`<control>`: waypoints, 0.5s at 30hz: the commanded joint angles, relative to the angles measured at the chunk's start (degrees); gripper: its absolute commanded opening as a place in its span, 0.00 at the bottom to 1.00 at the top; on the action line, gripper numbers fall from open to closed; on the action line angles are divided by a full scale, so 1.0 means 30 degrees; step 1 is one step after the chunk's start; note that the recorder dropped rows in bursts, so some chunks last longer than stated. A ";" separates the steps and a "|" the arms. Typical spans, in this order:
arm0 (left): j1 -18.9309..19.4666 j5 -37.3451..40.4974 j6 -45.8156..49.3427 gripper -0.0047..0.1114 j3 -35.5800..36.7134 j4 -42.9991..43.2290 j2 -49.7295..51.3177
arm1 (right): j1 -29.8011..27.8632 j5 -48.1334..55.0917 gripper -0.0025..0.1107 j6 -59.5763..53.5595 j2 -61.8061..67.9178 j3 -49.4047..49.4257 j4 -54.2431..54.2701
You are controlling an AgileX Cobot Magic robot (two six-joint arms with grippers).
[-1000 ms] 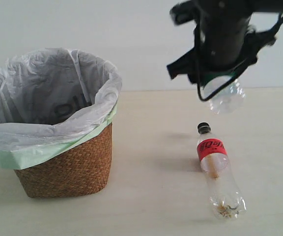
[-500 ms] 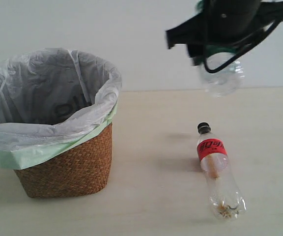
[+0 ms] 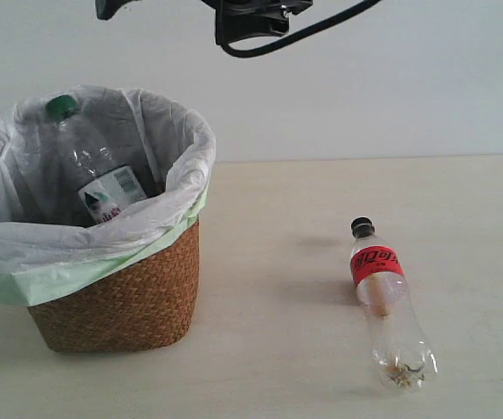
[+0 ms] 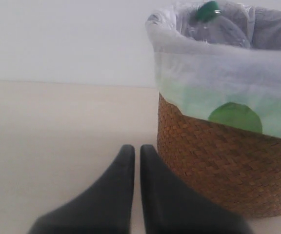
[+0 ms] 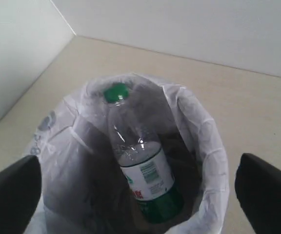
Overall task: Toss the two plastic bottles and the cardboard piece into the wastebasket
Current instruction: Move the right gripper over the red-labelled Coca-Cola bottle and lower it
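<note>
wastebasket: rough woven wicker | liner: thin crinkled plastic film | green-capped bottle, black-capped bottle: clear glossy plastic | bench: smooth, matt | left fingers: black, matt, smooth

Plain white wall behind pale, perhaps wooden tabletop.
</note>
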 commanded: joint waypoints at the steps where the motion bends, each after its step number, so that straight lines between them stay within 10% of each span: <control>1: 0.0023 0.0020 0.0138 0.07 0.0075 -0.0147 -0.0070 | -0.0042 0.2527 0.85 0.0788 -0.0274 -0.0061 -0.2159; 5: 0.0023 0.0020 0.0138 0.07 0.0075 -0.0147 -0.0070 | -0.0042 0.9230 0.70 0.4172 -0.0059 -0.0032 -0.8083; 15: 0.0023 0.0020 0.0138 0.07 0.0075 -0.0147 -0.0070 | -0.0915 0.9230 0.69 0.5824 0.0980 0.3995 -1.0917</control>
